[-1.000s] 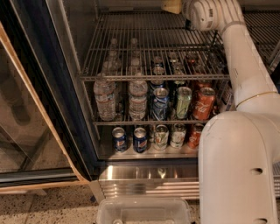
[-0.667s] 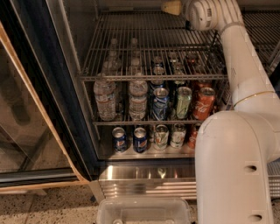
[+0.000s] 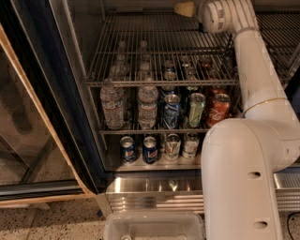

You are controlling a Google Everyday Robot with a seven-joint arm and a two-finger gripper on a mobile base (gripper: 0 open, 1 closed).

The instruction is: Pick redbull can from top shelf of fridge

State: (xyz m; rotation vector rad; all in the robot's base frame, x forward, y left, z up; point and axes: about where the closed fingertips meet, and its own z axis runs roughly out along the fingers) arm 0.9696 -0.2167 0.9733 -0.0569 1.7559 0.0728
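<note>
Apparently, the pincer point(image 3: 183, 8) hangs above the top shelf point(image 3: 154, 49).

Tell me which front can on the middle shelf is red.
The rightmost one, the red can, next to the arm; its neighbour is a green can. The gripper is high above, over the top shelf.

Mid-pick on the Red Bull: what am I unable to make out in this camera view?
1. Gripper: at the picture's top edge, above the back of the top shelf. The frame edge cuts it off, so its grasp is unreadable.
2. Redbull can: not visible anywhere. The arm covers the top shelf's right part.
3. Lower racks: their right end is hidden behind the arm.
</note>
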